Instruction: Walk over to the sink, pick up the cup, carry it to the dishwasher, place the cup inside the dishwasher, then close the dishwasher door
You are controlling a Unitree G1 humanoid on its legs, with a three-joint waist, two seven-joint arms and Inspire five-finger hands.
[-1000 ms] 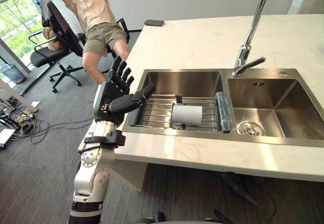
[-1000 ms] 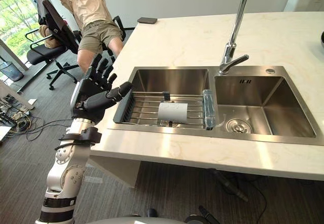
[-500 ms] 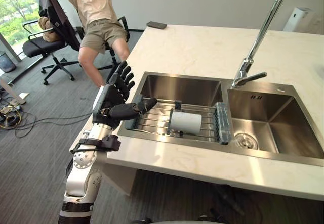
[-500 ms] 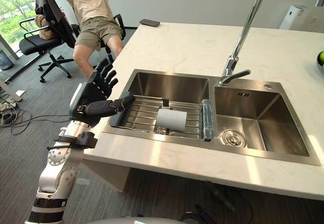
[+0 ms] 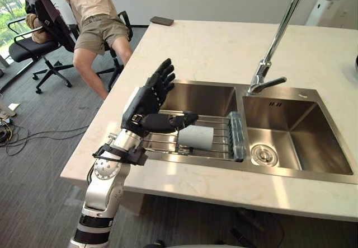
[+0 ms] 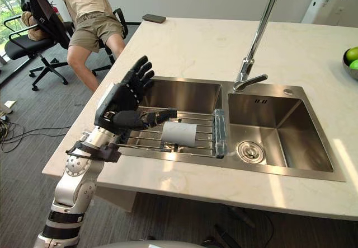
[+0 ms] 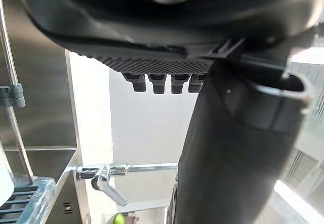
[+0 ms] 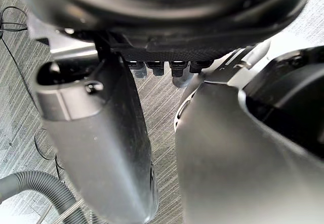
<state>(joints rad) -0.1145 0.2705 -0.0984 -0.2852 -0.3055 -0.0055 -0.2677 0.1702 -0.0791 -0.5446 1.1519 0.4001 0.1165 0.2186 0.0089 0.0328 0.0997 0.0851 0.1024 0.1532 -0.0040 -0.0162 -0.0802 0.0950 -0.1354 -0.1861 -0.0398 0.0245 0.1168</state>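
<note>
Left eye view puts our left hand (image 5: 146, 99) left of centre, fingers straight and spread, thumb stretched toward the cup (image 5: 197, 137), gripping nothing. The cup lies on its side on the rack (image 5: 221, 133) in the sink's (image 5: 201, 97) left basin, mid-frame. Being round, it may roll along the bars if our thumb nudges it before the fingers wrap it, or slip from a shallow pinch. Our right hand (image 8: 167, 27) hangs with fingers relaxed.

No text or label can be read.
</note>
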